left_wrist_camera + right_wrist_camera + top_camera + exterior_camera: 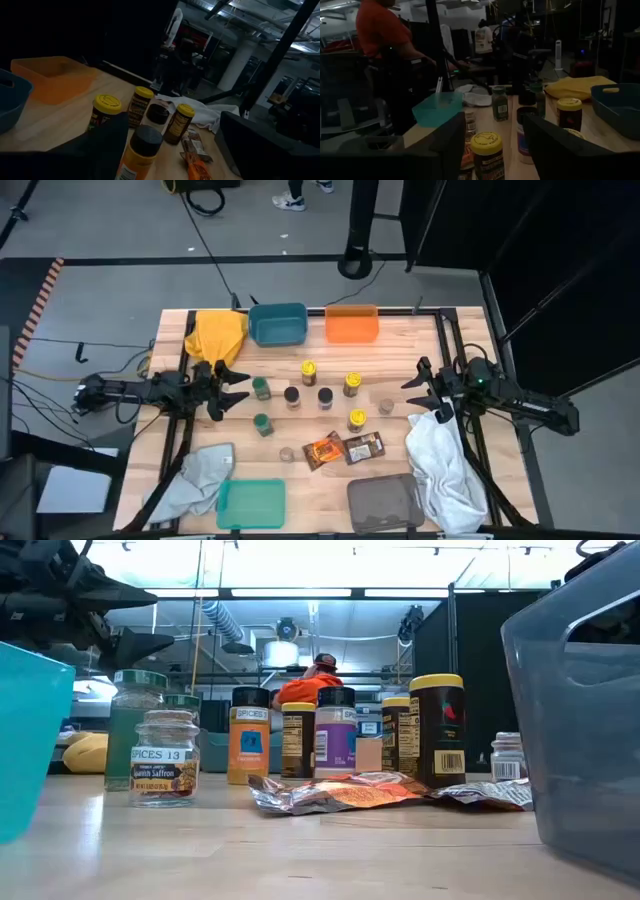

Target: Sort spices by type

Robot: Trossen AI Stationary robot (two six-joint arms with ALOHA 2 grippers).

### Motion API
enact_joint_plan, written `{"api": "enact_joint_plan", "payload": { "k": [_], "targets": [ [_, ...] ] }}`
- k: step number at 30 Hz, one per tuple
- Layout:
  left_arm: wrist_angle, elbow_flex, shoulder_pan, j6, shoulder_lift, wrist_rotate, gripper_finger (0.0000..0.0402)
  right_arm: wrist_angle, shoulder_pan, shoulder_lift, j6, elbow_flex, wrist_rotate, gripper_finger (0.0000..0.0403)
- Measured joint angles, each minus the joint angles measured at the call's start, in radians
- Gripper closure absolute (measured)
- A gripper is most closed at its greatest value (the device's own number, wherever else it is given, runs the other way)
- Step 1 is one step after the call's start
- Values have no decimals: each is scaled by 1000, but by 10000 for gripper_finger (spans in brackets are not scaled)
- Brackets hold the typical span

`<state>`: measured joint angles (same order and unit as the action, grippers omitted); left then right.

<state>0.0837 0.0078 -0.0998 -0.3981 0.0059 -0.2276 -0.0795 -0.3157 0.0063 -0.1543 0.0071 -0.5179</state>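
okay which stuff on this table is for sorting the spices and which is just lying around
For the job: yellow-lidded jars, green-lidded jars, dark-lidded jars, orange packet, brown packet, blue bin, orange bin.
Lying about: yellow cloth, white cloth.

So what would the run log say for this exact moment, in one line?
phase: start, unsorted | spice jars: mid-table | packets: flat, nearby | left end effector: open, beside green-lidded jar | right end effector: open, empty

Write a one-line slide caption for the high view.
Spice jars clustered mid-table, both open grippers waiting at the sides.
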Motion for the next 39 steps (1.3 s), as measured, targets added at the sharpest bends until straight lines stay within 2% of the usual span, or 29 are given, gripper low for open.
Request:
{"api": "enact_joint_plan", "payload": {
  "k": [39],
  "targets": [
    [28, 0, 0, 0, 1, -2, 80, 0, 0, 0, 0, 0, 0, 196]
  ]
}}
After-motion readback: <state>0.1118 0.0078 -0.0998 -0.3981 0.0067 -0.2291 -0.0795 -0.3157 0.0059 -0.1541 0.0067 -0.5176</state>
